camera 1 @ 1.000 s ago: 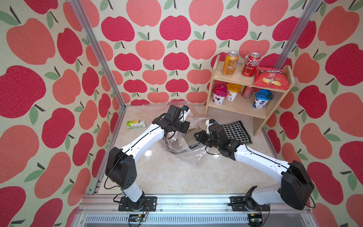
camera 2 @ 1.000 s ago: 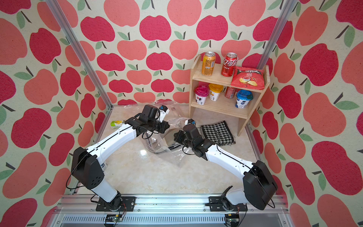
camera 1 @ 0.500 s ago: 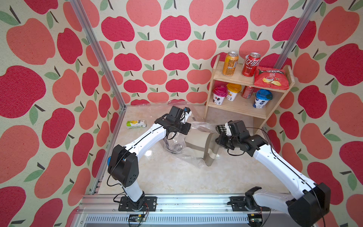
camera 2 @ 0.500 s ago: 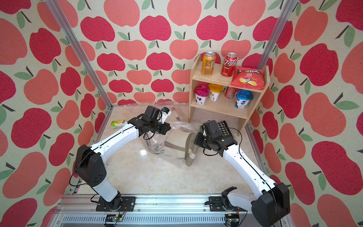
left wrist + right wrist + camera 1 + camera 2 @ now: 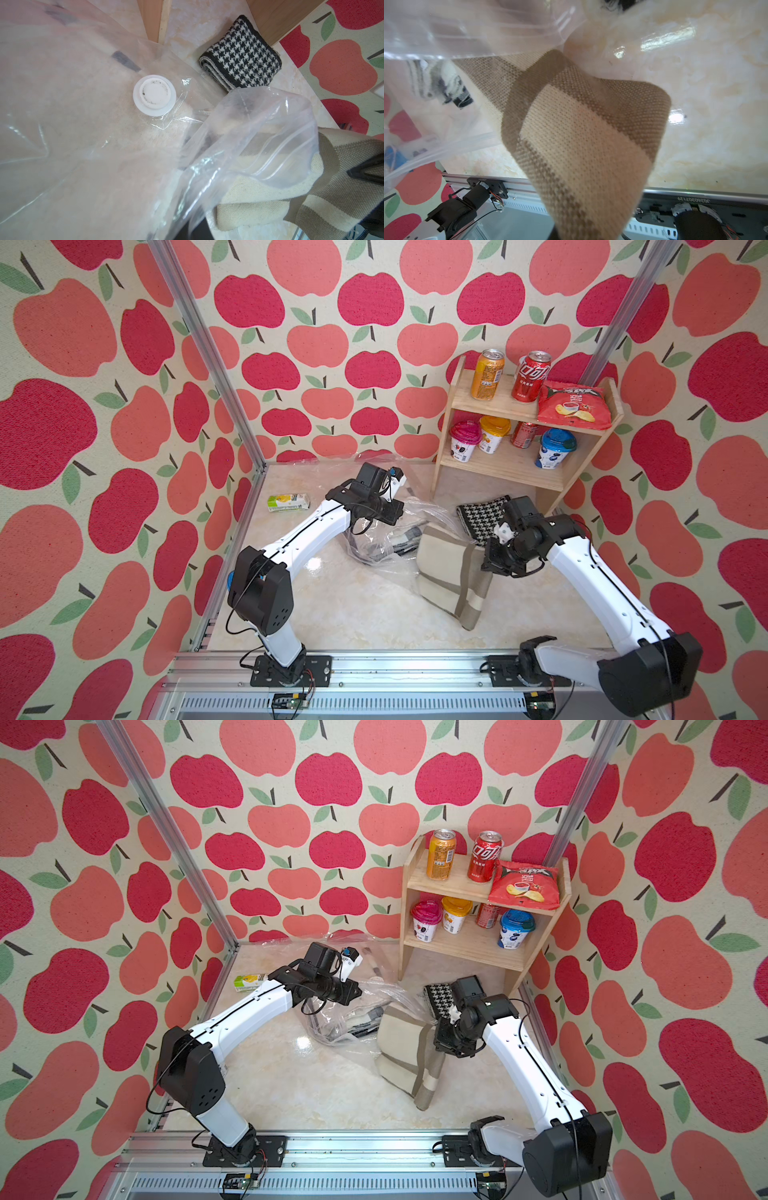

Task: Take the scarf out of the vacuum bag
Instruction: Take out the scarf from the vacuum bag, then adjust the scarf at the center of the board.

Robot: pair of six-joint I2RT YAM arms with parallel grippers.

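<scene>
Pulled back from the bag's mouth since a second ago, the right arm now sits nearer the right wall, and a beige-and-brown scarf (image 5: 444,568) has come away with it.

At the far left a small green-and-yellow carton (image 5: 288,502) lies on the bench (image 5: 353,614), out of the action. Next comes the left pincer (image 5: 392,515), clamped shut on the clear vacuum bag (image 5: 374,543) and holding its crumpled upper side off the bench. The left wrist view shows the round white valve cap (image 5: 154,95) on the bag's face. A grey-and-white striped cloth (image 5: 405,537) sits inside the plastic.

To the right of the bag, the scarf drapes down onto the bench from the right pincer (image 5: 492,560), which is closed tight on its upper edge. In the right wrist view the knit hangs straight from the grip. The scarf's far edge touches the bag's open mouth, and whether that last corner is fully clear of the plastic is hard to tell.

Beyond that, a black-and-white checked scarf (image 5: 482,516) lies folded on the bench beside the wooden shelf (image 5: 519,472).

My reading is that the pull-out is nearly done. Next, the right arm should carry the scarf farther from the mouth while the left keeps the bag pinned, then let it go on open bench.
</scene>
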